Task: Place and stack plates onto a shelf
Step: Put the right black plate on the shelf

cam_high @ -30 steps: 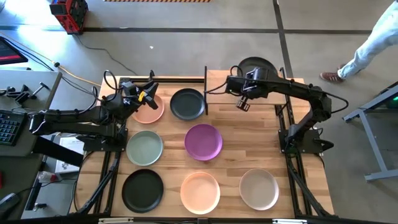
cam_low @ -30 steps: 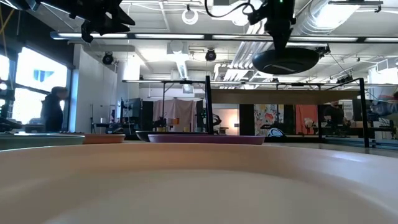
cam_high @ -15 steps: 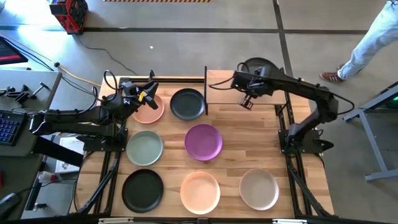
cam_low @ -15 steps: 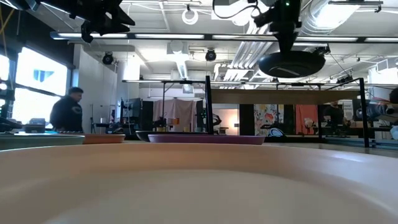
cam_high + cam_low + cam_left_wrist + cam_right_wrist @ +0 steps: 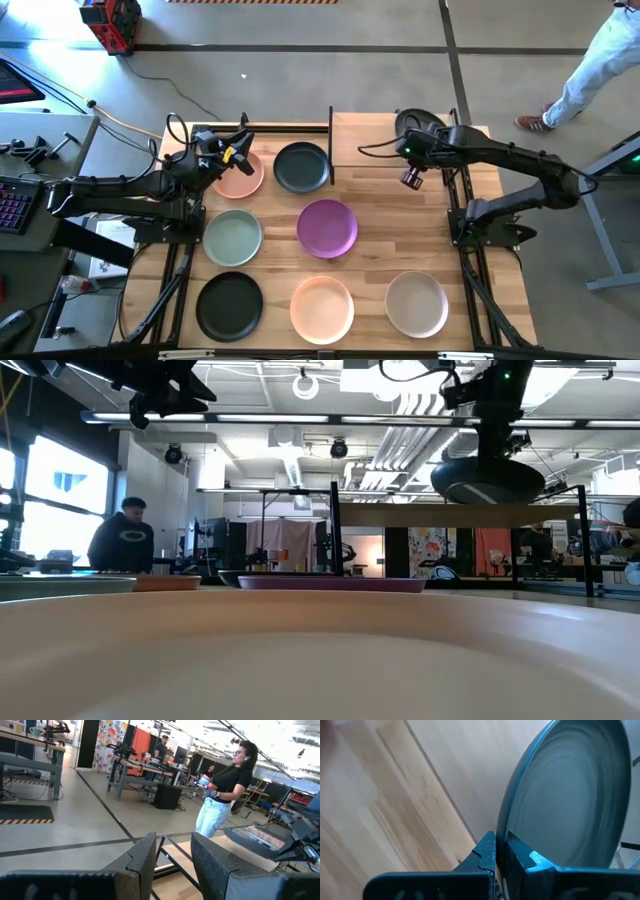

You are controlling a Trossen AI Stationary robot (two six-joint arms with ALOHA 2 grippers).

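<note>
Right gripper (image 5: 411,152) clamped on the rim of a dark plate (image 5: 570,795), fingers (image 5: 487,852) pinched together with the rim edge between them; plate body spreading away beyond the fingertips, carried in the air over the shelf (image 5: 390,140), seen from the low view hanging level under the gripper (image 5: 487,455), above the shelf board (image 5: 460,516) and clear of it; wood grain of the board behind the plate in the wrist view.

Left gripper (image 5: 238,150) parked above the far edge of a peach plate (image 5: 238,176), fingers (image 5: 142,860) parted with a gap between them, nothing in the gap; beyond the fingertips, a black rail and the room, with a person (image 5: 222,795) standing on the floor.

Lying flat on the table (image 5: 400,240), well apart from both grippers: a second dark plate (image 5: 301,167) just beside the peach one; green plate (image 5: 233,237) and purple plate (image 5: 327,227) in the middle row; black plate (image 5: 229,306), second peach plate (image 5: 322,309) and beige plate (image 5: 416,303) in the near row; none touching another.

Another person (image 5: 125,540) in the room behind, seen from the low view.
</note>
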